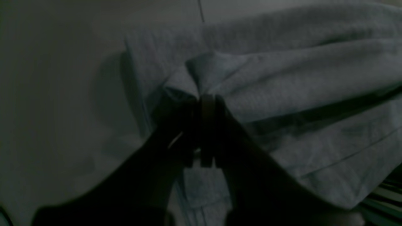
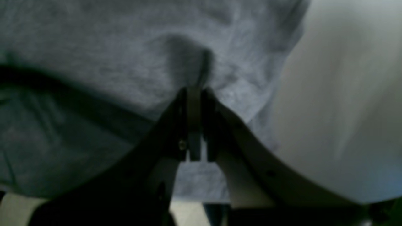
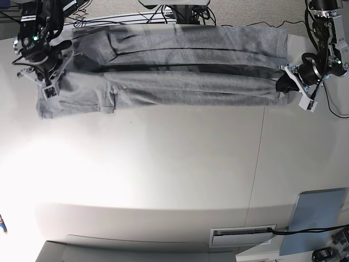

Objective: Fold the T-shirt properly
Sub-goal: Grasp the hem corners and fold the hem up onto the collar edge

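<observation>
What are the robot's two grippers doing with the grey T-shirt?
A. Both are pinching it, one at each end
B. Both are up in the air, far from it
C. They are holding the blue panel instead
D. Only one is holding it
A: the left gripper and the right gripper are each shut on bunched grey cloth of the T-shirt, which lies stretched between them across the table.

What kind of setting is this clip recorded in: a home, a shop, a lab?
Most likely a robotics lab or test bench. A plain white table holds the T-shirt, loose cables trail along its far edge, and the left hand and right hand pinch the shirt's ends.
</observation>
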`<state>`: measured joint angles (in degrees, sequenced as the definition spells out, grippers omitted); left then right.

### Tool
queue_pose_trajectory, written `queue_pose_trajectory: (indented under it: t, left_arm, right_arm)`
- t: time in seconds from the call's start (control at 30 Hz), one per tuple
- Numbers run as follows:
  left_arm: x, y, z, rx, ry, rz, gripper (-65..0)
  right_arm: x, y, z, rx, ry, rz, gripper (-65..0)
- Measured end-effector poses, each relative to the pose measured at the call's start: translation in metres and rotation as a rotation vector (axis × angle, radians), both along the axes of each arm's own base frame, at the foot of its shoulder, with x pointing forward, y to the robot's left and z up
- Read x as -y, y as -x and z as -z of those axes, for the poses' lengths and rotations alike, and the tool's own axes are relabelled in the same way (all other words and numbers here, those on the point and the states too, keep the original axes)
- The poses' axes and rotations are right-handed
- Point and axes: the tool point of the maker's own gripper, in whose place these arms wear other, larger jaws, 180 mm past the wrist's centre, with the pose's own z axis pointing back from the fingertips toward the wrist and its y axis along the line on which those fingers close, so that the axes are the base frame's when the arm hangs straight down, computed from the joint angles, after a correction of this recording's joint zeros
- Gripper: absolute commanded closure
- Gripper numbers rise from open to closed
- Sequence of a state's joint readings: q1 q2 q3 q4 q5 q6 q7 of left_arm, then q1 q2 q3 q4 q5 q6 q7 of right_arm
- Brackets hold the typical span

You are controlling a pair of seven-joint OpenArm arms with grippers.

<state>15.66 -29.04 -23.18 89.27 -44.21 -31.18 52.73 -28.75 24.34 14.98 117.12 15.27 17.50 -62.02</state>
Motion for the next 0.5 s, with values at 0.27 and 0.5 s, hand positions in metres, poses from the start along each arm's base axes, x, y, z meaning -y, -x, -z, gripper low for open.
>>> queue_pose_trajectory:
  t: [0.27, 0.5]
  left_arm:
    - [-0.001, 0.007, 0.005, -0.046, -0.013, 0.015, 0.0]
    - [-0.001, 0.008, 0.005, -0.049, -0.014, 0.015, 0.0]
  right_arm:
    - [0.002, 0.020, 0.010, -0.062, 0.009, 0.012, 0.0]
    - [0.002, 0.022, 0.010, -0.067, 0.009, 0.012, 0.0]
